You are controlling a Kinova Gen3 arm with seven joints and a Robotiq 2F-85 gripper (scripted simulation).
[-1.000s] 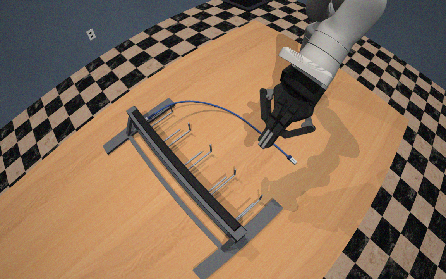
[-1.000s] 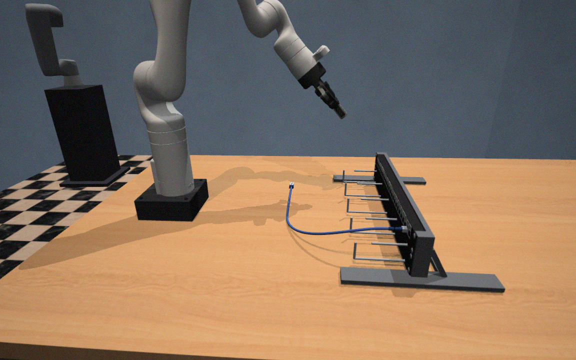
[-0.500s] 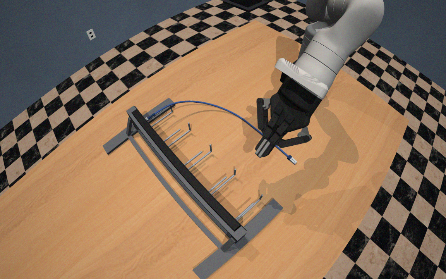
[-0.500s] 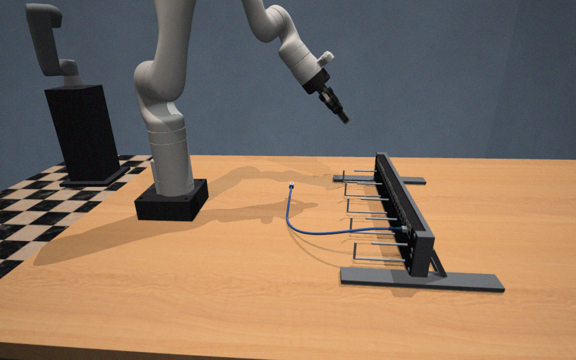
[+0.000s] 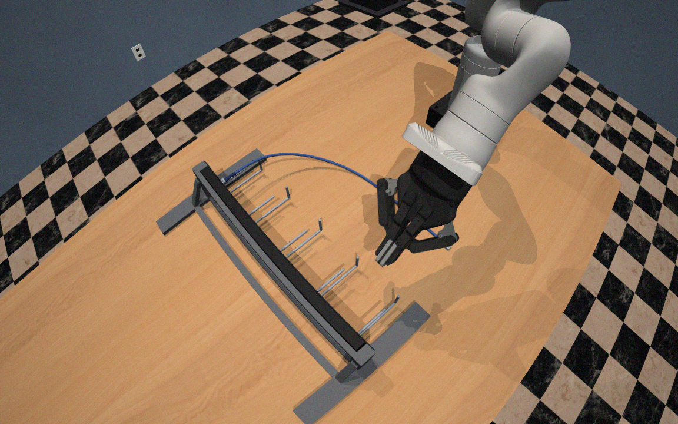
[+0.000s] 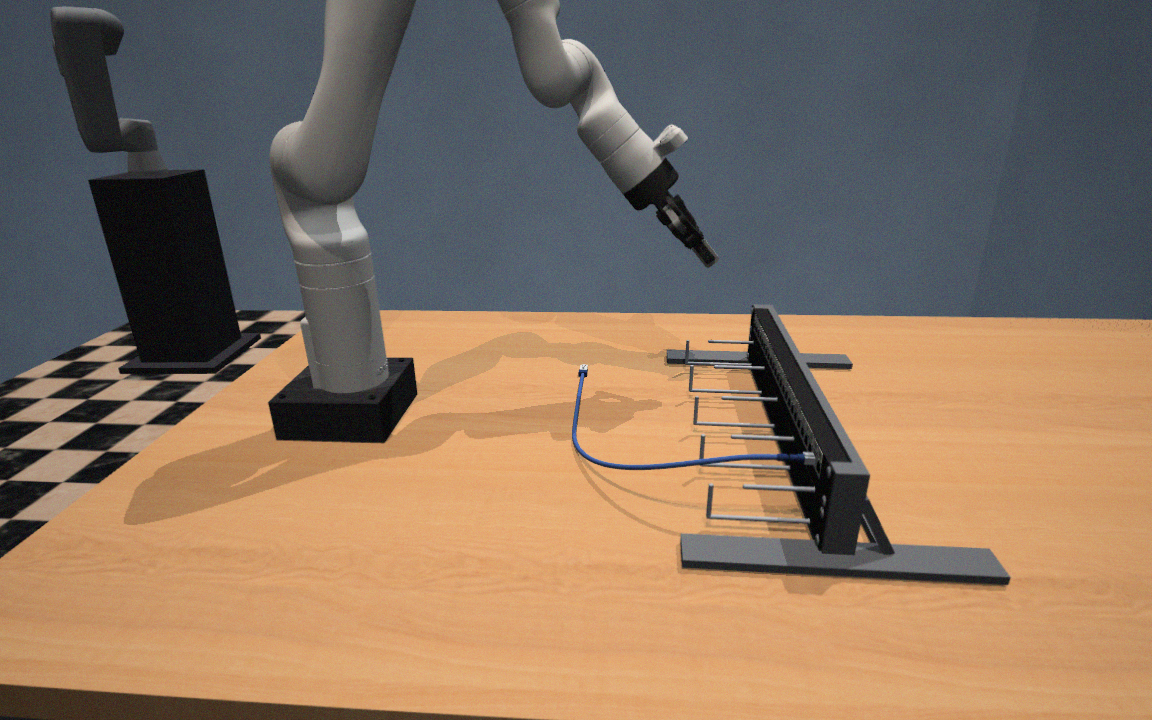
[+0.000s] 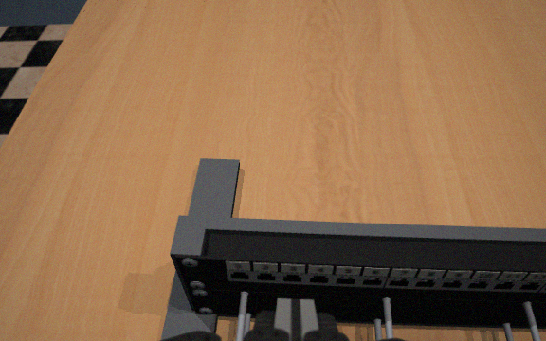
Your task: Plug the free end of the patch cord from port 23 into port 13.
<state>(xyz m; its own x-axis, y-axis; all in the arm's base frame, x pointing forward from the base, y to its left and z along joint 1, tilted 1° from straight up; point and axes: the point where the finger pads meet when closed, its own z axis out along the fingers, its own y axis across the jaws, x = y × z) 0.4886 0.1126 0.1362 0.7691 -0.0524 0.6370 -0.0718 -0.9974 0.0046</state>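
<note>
Claw: shut (image 5: pixel 386 254) (image 6: pixel 707 257) (image 7: pixel 296 313), fingertips together, nothing between them; pointing down at a slant, raised above the table and apart from the rack.
Cord: blue (image 5: pixel 299 155) (image 6: pixel 643 466), one end at the rack, the rest curving out over the table on the arm's side; in the top view the claw covers part of it.
Free plug: pale tip (image 5: pixel 449 247) (image 6: pixel 583 369), out on the arm's side, well apart from the rack, not in port 13; mostly hidden by the claw in the top view. Whether it touches the table cannot be told.
Fixed plug: seated in the rack (image 5: pixel 228 178) (image 6: pixel 806 457), near one end of the port row; its port number is not legible.
Rack: long, grey and black (image 5: pixel 283 262) (image 6: pixel 849 470) (image 7: pixel 349 227), upright on two flat feet.
Ports: a row of small dark sockets (image 7: pixel 240 276) along the black face.
Plates: small, pale (image 7: pixel 238 266), directly above the sockets; numerals too blurred to read.
Rods: thin, grey (image 5: pixel 320 225) (image 6: pixel 695 411) (image 7: pixel 388 313), standing out from the rack on the arm's side, some with upturned ends.
Table: pale wood (image 5: pixel 93 316) (image 6: pixel 473 626) (image 7: pixel 349 95), beneath the rack.
Arm: white (image 5: pixel 520 52) (image 6: pixel 347 161), on a black base (image 6: pixel 329 422).
</note>
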